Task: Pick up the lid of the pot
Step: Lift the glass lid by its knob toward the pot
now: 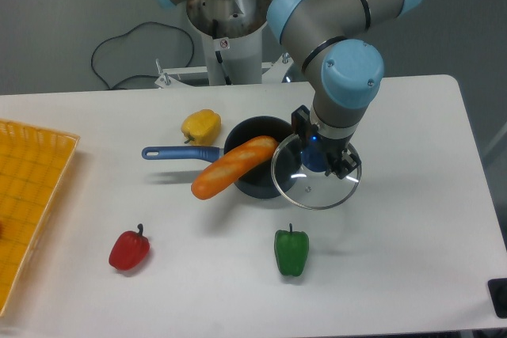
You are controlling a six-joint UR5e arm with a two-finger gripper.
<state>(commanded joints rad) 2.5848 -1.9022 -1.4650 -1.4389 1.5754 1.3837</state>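
One hand (325,146) grips the clear pot lid (318,193) by its blue knob (314,159), right of center.
The tilted rim overlaps the black pan (258,186) in view; a leftward swing could clip it, twisting the knob loose.

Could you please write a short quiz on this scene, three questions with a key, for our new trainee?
1. Multiple choice: what is the gripper holding?
(a) the red pepper
(b) the pot lid
(c) the yellow pepper
2. True or false: the long orange item lies across the rim of the black pan, with one end outside it.
3. Fill in the blank: the blue handle of the pan points toward the ____ side of the picture.

Key: 1. b; 2. true; 3. left
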